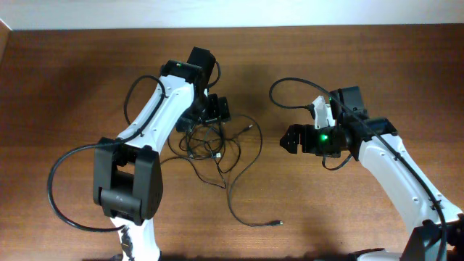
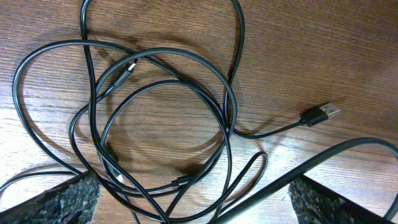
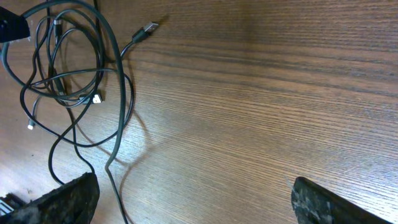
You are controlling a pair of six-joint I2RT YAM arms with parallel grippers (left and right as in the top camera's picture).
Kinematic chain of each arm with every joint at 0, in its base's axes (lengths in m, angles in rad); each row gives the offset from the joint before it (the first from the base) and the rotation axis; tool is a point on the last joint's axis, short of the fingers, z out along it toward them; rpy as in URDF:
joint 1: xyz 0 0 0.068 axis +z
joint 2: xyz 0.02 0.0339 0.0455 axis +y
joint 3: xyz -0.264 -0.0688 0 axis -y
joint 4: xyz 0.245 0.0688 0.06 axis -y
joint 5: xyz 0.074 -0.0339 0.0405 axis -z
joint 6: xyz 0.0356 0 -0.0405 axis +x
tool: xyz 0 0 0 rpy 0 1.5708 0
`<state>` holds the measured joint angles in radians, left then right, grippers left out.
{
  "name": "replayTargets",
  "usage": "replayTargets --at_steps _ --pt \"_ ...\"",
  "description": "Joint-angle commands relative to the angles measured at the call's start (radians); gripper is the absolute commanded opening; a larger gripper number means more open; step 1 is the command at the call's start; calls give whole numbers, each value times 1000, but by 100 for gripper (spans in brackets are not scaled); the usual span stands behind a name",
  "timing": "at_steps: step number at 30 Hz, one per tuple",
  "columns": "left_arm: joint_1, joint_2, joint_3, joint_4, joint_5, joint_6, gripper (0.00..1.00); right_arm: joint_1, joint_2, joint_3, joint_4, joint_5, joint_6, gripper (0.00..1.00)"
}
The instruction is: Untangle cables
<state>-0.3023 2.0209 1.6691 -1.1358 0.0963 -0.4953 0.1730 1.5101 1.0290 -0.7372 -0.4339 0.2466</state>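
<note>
The cables (image 1: 206,143) lie as a tangle of thin black loops on the wooden table, with one long strand trailing to a plug (image 1: 278,223) at the front. My left gripper (image 1: 212,114) hovers over the back of the tangle. In the left wrist view the loops (image 2: 161,118) fill the frame, a USB plug (image 2: 323,114) lies to the right, and the gripper (image 2: 196,211) is open with strands passing between its fingers. My right gripper (image 1: 290,139) is open and empty over bare wood (image 3: 193,205), right of the tangle (image 3: 68,68).
The thicker arm cables loop beside each robot arm, one at the left (image 1: 58,188) and one above the right wrist (image 1: 290,90). The table's back edge (image 1: 232,27) meets a pale wall.
</note>
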Motion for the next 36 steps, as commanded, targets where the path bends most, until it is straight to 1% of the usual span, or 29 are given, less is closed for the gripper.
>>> replayTargets --at_steps 1,5,7,9,11,12,13,14,16,17,18,19,20,21,22,26,29,30,31,32,34,35,36 --pt "4 13 13 -1 -46 -13 99 3 3 2 0 9 -6 99" --pt "5 13 13 0 -60 -13 100 3 3 2 0 9 -6 99" --pt "25 13 13 3 -60 -13 97 3 3 2 0 9 -6 99" --pt "57 13 13 -1 -60 -12 91 3 3 2 0 9 -6 99" --pt "74 13 13 -8 -60 -10 75 3 3 2 0 9 -6 99" --pt "83 13 13 -10 -60 3 54 3 3 2 0 9 -6 99" --pt "86 13 13 -10 -60 4 40 3 3 2 0 9 -6 98" --pt "90 13 13 -10 -60 8 31 3 3 2 0 9 -6 99" --pt "90 13 13 -21 -58 18 4 3 3 2 0 9 -6 98" --pt "90 13 13 -32 -57 18 2 3 3 2 0 9 -6 98" --pt "94 13 13 -40 -57 18 7 3 3 2 0 9 -6 99" --pt "101 13 13 -47 -64 18 15 3 3 2 0 9 -6 98" --pt "110 13 13 -54 -77 18 27 3 3 2 0 9 -6 98" --pt "117 14 13 -54 -94 18 31 3 3 2 0 9 -6 99" --pt "128 18 13 -50 -115 18 32 3 3 2 0 9 -6 99" --pt "142 65 13 -16 -119 19 34 3 3 2 0 9 -6 98" --pt "160 117 13 19 -119 71 27 3 3 2 0 9 -6 98" --pt "171 138 13 24 -61 72 22 3 3 2 5 9 -5 98" --pt "183 148 13 37 58 115 17 3 3 2 8 4 -2 99" --pt "191 155 13 43 126 161 14 4 3 2 8 -19 -2 99" --pt "200 171 13 45 133 168 15 4 3 2 74 -192 36 97" --pt "200 178 13 49 133 168 15 11 3 2 114 -284 61 81" --pt "200 185 13 53 134 168 16 24 3 2 146 -315 95 75"
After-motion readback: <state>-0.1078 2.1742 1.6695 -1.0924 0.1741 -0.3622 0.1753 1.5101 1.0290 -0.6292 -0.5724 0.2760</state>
